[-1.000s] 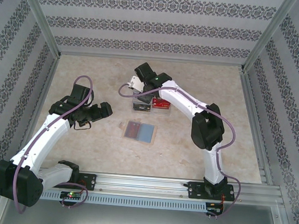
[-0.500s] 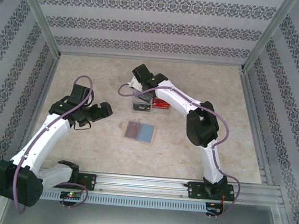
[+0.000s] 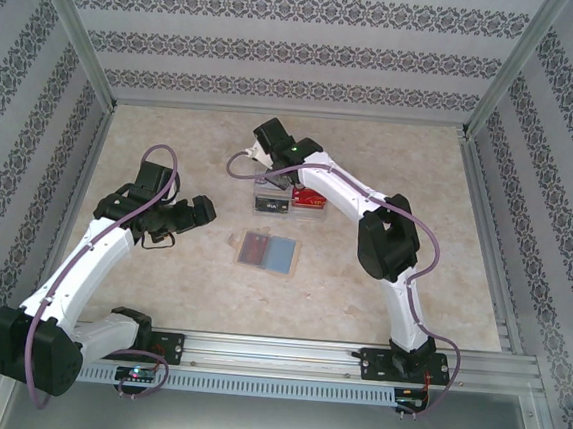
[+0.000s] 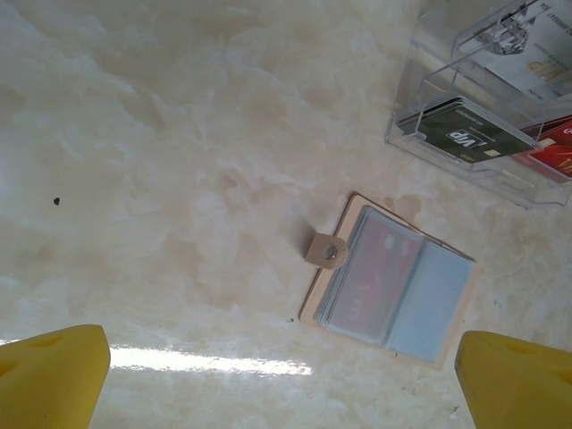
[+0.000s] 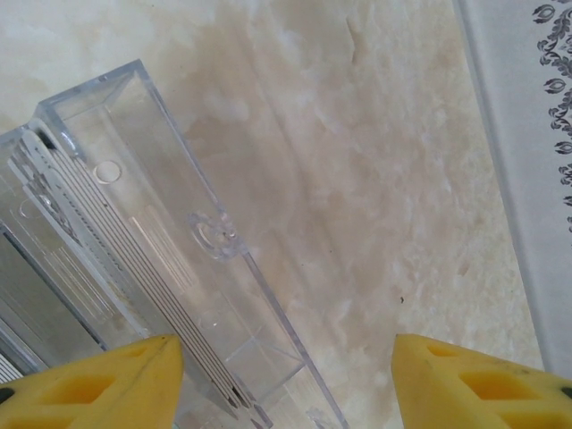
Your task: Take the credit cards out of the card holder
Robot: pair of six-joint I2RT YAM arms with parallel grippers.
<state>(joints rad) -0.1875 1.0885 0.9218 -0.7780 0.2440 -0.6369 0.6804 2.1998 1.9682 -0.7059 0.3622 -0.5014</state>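
Note:
The card holder lies open on the table, tan rim and grey-blue pockets up. In the left wrist view the card holder shows a red credit card inside its left clear pocket, a snap tab beside it. My left gripper hovers left of the holder, open; in its own view the left gripper has bare table between its yellow fingers. My right gripper hangs open over the far-left end of the clear tray. In its own view the right gripper holds nothing.
The clear tray beyond the holder carries a dark VIP card, a red card and a white card. Its transparent wall runs under my right fingers. Patterned walls enclose the table on three sides.
The right arm's elbow has swung a little left and its gripper has shifted slightly toward the far side of the tray. The left arm and the card holder have not moved.

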